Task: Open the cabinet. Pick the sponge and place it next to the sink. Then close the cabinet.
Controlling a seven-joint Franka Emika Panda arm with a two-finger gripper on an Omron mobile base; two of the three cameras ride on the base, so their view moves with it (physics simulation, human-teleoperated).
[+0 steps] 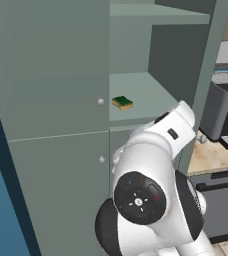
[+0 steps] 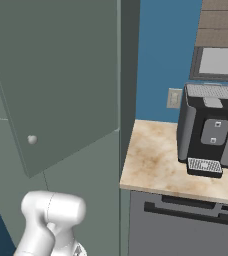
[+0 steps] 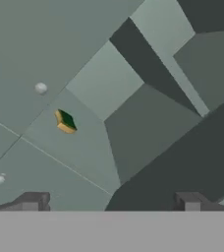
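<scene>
Open fingers point(image 3: 110, 201) face sponge point(image 3: 65, 121), green side up.

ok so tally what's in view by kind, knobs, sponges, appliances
round cabinet knobs: 4 (2 upper, 2 lower)
sponge: 1, on the open cabinet shelf
coffee machine: 1, on the counter
dishwasher: 1
total: 7

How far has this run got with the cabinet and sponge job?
Done: the cabinet's upper right door is swung open, exposing the shelf. In hand: nothing is held; the pincer is open, facing the sponge, which lies on that shelf well short of its fingertips. Left: grasp the sponge, set it beside the sink, close the door.
</scene>
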